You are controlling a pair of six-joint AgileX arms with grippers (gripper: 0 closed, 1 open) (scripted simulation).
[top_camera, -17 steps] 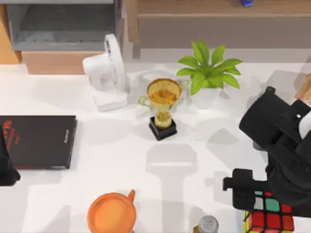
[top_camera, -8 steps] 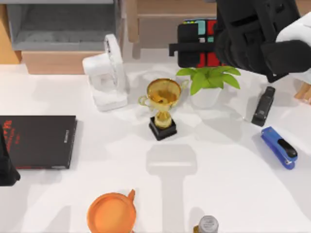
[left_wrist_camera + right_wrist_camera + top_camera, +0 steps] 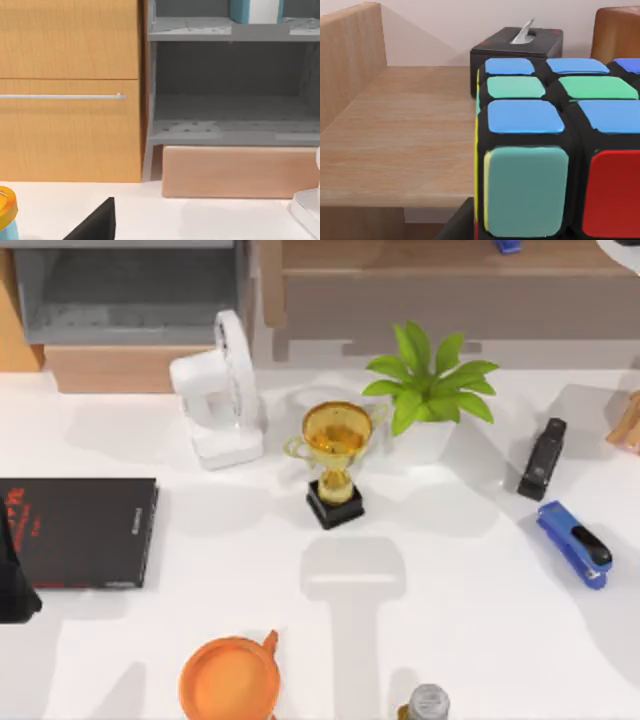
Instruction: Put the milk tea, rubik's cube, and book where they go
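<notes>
The rubik's cube (image 3: 555, 150) is close up in the right wrist view, showing blue, teal, green and red squares. It hangs just above a wooden shelf board (image 3: 405, 145), and a dark finger (image 3: 456, 226) of my right gripper touches its lower edge. The book (image 3: 240, 9), teal with white page edges, stands on the upper level of the grey shelf unit (image 3: 225, 132). I cannot tell which thing is the milk tea: a yellow-lidded blue cup (image 3: 6, 212) or a grey-capped bottle (image 3: 428, 702). My left arm (image 3: 12, 585) is parked at the table's left edge.
A thin black book (image 3: 78, 532) lies at the left. Further right are a white fan (image 3: 220, 390), a gold trophy (image 3: 335, 462) and a potted plant (image 3: 430, 390). Black stapler (image 3: 543, 458) and blue stapler (image 3: 575, 543) sit right. An orange cup (image 3: 230, 680) stands in front. A black tissue box (image 3: 517, 47) sits on the wooden shelf.
My right arm lifted the rubik's cube from the table's front right, swung it back over the plant, and has now left the top view toward the wooden shelf. Both staplers are uncovered.
</notes>
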